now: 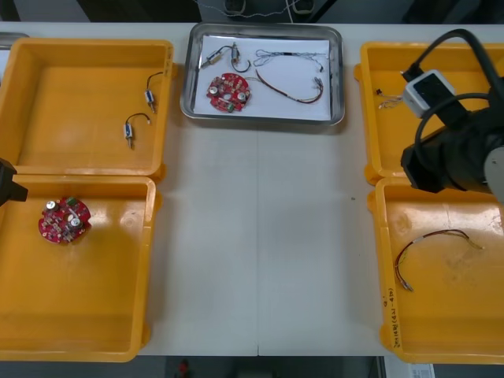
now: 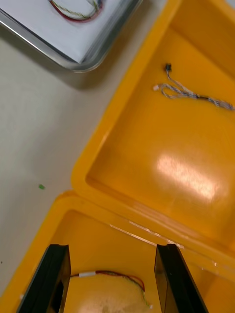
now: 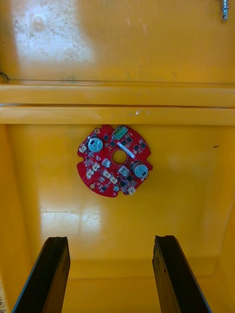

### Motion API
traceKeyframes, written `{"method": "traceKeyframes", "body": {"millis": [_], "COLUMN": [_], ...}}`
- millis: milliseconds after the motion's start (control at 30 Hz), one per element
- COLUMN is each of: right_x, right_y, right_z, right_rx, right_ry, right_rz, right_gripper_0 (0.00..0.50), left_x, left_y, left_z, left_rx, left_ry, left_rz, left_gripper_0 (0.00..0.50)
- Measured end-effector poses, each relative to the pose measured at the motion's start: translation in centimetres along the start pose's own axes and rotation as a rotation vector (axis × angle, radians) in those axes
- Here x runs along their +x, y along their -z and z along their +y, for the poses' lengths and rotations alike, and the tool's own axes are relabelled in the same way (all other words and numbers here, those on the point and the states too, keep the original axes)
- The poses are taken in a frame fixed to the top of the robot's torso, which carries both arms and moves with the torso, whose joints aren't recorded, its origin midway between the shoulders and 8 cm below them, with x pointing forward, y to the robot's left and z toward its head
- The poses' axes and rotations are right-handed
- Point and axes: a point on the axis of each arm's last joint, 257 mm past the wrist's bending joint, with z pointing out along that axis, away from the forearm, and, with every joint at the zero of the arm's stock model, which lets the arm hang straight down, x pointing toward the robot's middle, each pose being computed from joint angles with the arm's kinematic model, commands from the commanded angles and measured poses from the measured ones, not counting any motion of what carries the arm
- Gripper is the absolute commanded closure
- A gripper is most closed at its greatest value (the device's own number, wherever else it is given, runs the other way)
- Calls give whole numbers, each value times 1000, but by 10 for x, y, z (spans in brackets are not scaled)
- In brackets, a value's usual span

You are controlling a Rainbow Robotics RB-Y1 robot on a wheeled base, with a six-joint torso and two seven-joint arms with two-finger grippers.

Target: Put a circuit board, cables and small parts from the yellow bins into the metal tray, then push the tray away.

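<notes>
In the front view, a shiny metal tray with a white inside [image 1: 187,102] sits at the far middle of the light table [image 1: 260,236], between the yellow plastic bins. It holds a round red circuit board [image 1: 228,92], a looped red and yellow cable [image 1: 293,92], a thin twisted blue and white cable [image 1: 287,55] and two small metal parts [image 1: 228,55]. The left far bin [image 1: 47,55] holds two more metal parts on black leads. The left near bin [image 1: 79,315] holds a second red board [image 1: 64,220]. The right arm [image 1: 453,153] hangs over the seam between the two right bins. The left arm [image 1: 9,187] shows at the left edge.

In the right wrist view, the right gripper [image 2: 113,247] has its fingers spread with nothing pinched. A second red and yellow cable [image 2: 112,275] lies on the right near bin's floor, seen in the gap between them. Beyond the fingertips, the right far bin [image 2: 122,161] holds another twisted cable [image 2: 196,93].

In the left wrist view, the left gripper [image 3: 110,239] also has its fingers spread. The second red board [image 3: 114,160] lies flat beyond the fingertips, in line with the gap and apart from both.
</notes>
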Motion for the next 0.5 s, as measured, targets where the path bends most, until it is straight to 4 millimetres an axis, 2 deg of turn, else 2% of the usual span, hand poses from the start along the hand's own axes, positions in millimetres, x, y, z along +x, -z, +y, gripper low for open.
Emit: {"method": "traceKeyframes", "body": {"millis": [300, 500], "right_x": [68, 111], "right_y": [10, 16], "right_z": [-49, -63], "right_rx": [-54, -59], "right_ry": [-243, -325], "right_rz": [60, 116], "right_gripper_0": [0, 0], "left_x": [0, 0], "left_y": [0, 0], "left_z": [0, 0], "left_rx": [-1, -1], "left_ry": [-1, 0], "left_rz": [0, 0], "left_gripper_0": [0, 0]}}
